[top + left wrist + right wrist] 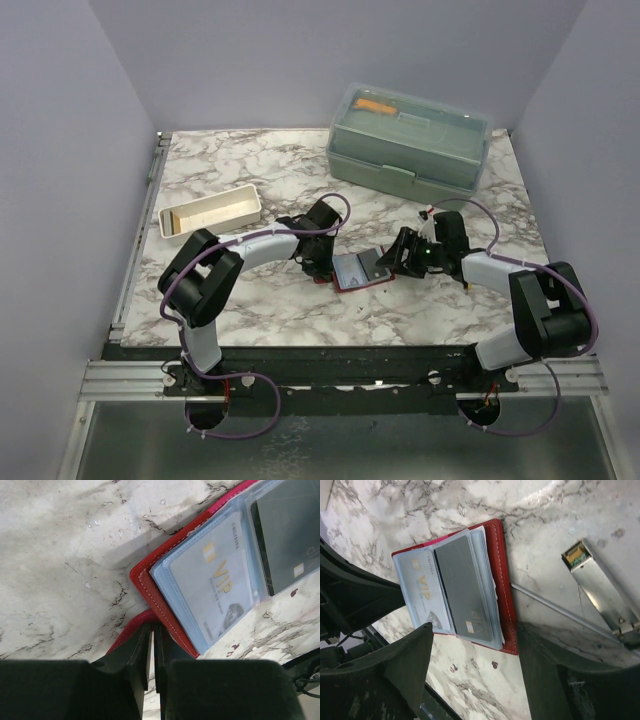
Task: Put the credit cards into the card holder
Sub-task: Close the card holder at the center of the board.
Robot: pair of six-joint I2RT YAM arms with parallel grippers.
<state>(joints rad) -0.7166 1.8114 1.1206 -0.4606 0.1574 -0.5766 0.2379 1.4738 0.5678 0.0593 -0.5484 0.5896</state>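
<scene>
The dark-red card holder (358,271) lies open on the marble table between the two grippers. Its clear grey-blue sleeves hold a pale VIP card (215,580) and a dark grey card (290,530). My left gripper (320,266) is shut on the red cover's left edge (145,587), its fingertips (142,635) pinching the flap. My right gripper (392,262) is open and empty, low over the holder's right edge (502,570), with both cards (462,587) showing beyond its fingers. No loose card is in view.
A long white tray (210,213) lies at the back left. A large pale-green lidded box (410,140) stands at the back right. A small silver metal plug (600,592) lies on the table right of the holder.
</scene>
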